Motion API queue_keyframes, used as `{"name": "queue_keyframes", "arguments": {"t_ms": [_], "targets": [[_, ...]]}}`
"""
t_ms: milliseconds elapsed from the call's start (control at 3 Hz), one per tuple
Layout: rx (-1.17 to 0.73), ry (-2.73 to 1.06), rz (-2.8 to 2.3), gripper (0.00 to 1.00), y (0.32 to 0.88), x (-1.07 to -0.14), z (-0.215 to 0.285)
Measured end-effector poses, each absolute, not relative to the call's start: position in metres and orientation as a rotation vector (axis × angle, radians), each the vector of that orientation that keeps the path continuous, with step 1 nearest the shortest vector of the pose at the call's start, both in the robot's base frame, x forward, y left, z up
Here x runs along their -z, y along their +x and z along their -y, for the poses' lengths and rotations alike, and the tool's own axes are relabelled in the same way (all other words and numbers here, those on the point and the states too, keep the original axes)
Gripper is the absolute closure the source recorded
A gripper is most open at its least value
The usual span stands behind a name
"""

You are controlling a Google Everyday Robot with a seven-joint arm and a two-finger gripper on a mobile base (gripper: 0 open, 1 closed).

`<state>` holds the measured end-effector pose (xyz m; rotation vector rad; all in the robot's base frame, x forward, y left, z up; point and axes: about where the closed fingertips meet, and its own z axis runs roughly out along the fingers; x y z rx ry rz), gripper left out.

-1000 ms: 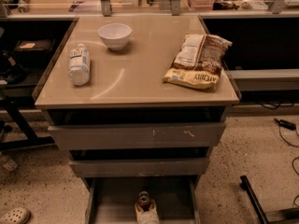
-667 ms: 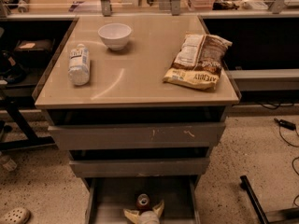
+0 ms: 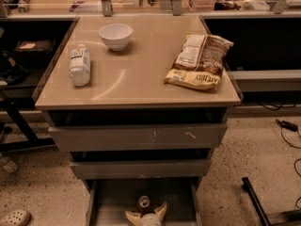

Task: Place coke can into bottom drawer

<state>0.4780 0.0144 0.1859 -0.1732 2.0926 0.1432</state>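
The coke can (image 3: 144,202), small and red with a silver top, stands upright on the floor of the open bottom drawer (image 3: 113,199), near its front middle. My gripper (image 3: 145,210) is at the bottom edge of the view, low over the drawer. Its cream fingers (image 3: 132,216) are spread open to either side of the can and do not clamp it. The rest of the arm is out of view.
On the tabletop (image 3: 141,74) lie a white bottle (image 3: 79,65) at the left, a white bowl (image 3: 115,36) at the back and a chip bag (image 3: 200,61) at the right. The top drawer front (image 3: 136,138) and middle drawer front (image 3: 141,168) are slightly open. A black stand leg (image 3: 256,201) is on the floor at the right.
One second ago my gripper was mostly open at the can over the drawer. The fingers have since spread fully open, and the can now stands free in the drawer.
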Motion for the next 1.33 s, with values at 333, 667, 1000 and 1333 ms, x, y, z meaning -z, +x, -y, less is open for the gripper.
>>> {"name": "queue_keyframes", "arguments": {"t_ms": [333,667,1000,1333], "targets": [[-0.024,-0.171,-2.069,0.00,0.465,-0.240,0.007],[0.087,-0.184,-2.025,0.00,0.440,-0.303,0.019],[0.201,-0.223,-1.982,0.00,0.414,-0.355,0.022],[0.272,-0.219,-1.998,0.00,0.401,-0.355,0.033]]}}
